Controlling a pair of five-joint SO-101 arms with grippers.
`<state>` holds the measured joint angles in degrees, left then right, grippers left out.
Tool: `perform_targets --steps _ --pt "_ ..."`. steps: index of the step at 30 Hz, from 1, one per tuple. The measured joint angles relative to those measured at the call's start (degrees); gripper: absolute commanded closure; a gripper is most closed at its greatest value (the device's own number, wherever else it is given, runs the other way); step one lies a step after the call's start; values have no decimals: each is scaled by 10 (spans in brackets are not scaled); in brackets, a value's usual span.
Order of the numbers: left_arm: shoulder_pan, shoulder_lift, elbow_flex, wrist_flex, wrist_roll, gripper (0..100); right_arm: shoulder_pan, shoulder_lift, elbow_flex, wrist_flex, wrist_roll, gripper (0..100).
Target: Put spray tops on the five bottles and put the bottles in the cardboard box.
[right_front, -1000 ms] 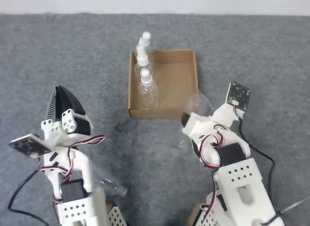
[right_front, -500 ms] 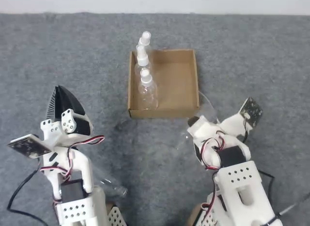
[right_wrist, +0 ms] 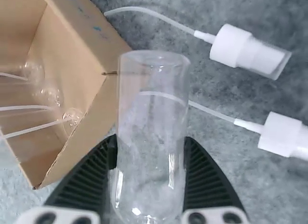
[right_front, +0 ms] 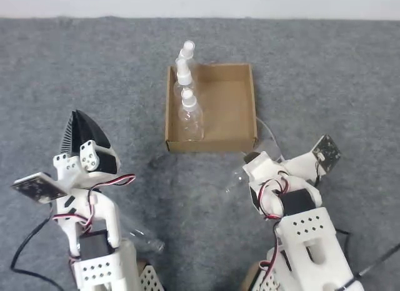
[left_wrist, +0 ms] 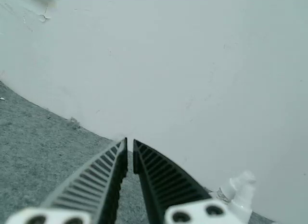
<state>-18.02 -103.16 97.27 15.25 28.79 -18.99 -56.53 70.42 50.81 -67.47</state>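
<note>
My right gripper (right_wrist: 150,143) is shut on a clear bottle (right_wrist: 151,123) that has no top, just off the near right corner of the cardboard box (right_wrist: 62,75). Two white spray tops (right_wrist: 250,51) (right_wrist: 286,135) with thin tubes lie on the carpet just past the bottle. In the high view this gripper (right_front: 251,160) sits below the box (right_front: 240,110). Three bottles with spray tops (right_front: 188,110) stand along the box's left side. My left gripper (right_front: 81,132) stays shut and holds nothing at the lower left, pointing toward the far wall (left_wrist: 129,148).
Another clear bottle (right_front: 142,240) lies on the grey carpet beside the left arm's base. The right half of the box floor is bare. A white spray top (left_wrist: 240,185) shows past the left gripper. Open carpet stretches left and right of the box.
The right wrist has rolled, swinging its camera board right and down and turning the held bottle by the box corner. The left arm has not moved.
</note>
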Motion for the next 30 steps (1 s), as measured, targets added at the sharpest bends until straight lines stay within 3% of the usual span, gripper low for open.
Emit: perform_targets --steps 7,23,30 --pt "0 0 0 0 0 987 0 0 0 0 -24 802" --pt "0 0 0 0 0 987 0 -3 0 0 -27 796" --pt "0 0 0 0 0 987 0 -107 0 27 -29 796"
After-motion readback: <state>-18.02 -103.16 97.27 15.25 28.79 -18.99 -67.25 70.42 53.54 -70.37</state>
